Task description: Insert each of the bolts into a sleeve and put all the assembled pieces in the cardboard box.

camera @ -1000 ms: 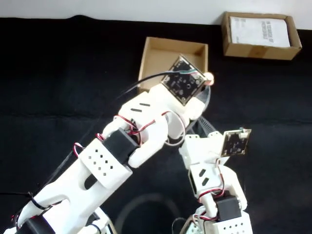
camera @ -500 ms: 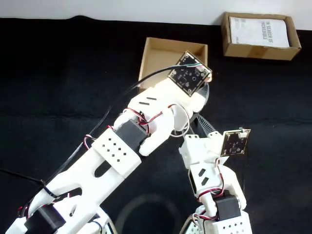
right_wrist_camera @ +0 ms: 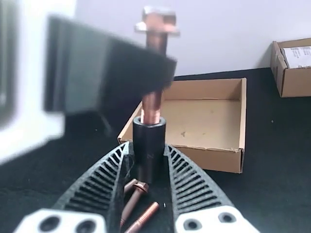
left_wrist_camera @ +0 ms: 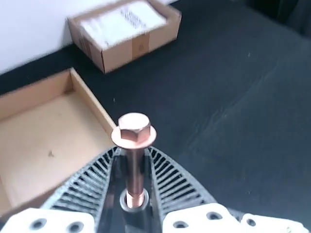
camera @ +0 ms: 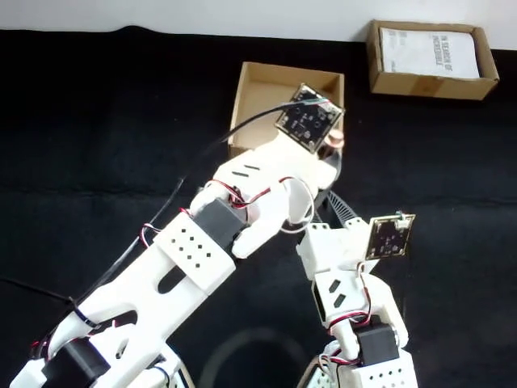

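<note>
Fingers (left_wrist_camera: 92,182) of the left gripper (left_wrist_camera: 133,154) are clamped on the shank of the copper bolt (left_wrist_camera: 133,132). The hex flange head is left free past the fingertips.

Fingers (right_wrist_camera: 194,189) of the right gripper (right_wrist_camera: 147,148) are clenched on the black sleeve (right_wrist_camera: 148,141). The bolt's shank is seated in the sleeve's top opening, with both parts on one axis and most of the shank exposed above it.

The joined pair is held off the table, just beside the near right corner of the cardboard box (camera: 284,90). The bolt head is seen in the high view right at that corner.

Pose:
- The left arm (camera: 186,259) is stretched long on a diagonal from the near left corner, its wrist by the box.
- The right arm (camera: 351,283) is folded short at the near edge, its gripper angled up under the left wrist.

Three loose bolts (right_wrist_camera: 138,204) are lying on the black cloth (camera: 97,121) beneath the right gripper, touching or nearly so.

The box is open-topped with low walls. A second box (camera: 428,55) holding a printed sheet is set well apart at the far right, against the white wall (camera: 202,14).

Broad cloth is visible left of the box, and also between the two boxes.
</note>
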